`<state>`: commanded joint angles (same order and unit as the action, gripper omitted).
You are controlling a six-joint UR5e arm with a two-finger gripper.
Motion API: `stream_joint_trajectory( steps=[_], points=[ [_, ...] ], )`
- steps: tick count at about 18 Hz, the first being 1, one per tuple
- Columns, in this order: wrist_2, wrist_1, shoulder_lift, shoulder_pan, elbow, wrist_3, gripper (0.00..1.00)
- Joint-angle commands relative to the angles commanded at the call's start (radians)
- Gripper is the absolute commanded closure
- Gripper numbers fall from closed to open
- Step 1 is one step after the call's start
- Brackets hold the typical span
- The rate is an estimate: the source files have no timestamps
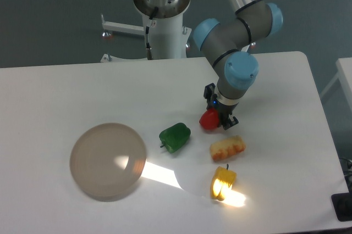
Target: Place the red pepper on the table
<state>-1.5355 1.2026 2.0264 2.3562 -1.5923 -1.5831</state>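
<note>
The red pepper (209,119) is small and glossy, right of centre on the white table (66,91). My gripper (218,117) comes down from above with its dark fingers closed around the pepper's right side. The pepper is at or just above the tabletop; I cannot tell whether it touches. Its stem is hidden.
A green pepper (175,137) lies just left of the red one. A yellow-orange corn-like piece (227,148) sits directly below the gripper, and a translucent yellow pepper (223,182) lies nearer the front. A round greyish-beige disc (108,160) rests at the front left.
</note>
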Motion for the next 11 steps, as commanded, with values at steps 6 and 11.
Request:
stream_joint_trajectory(
  steps=[6, 11],
  points=[
    [0.000, 0.000, 0.003, 0.000, -0.003, 0.002, 0.50],
    [0.000, 0.000, 0.003, 0.000, -0.002, 0.000, 0.46]
  ],
)
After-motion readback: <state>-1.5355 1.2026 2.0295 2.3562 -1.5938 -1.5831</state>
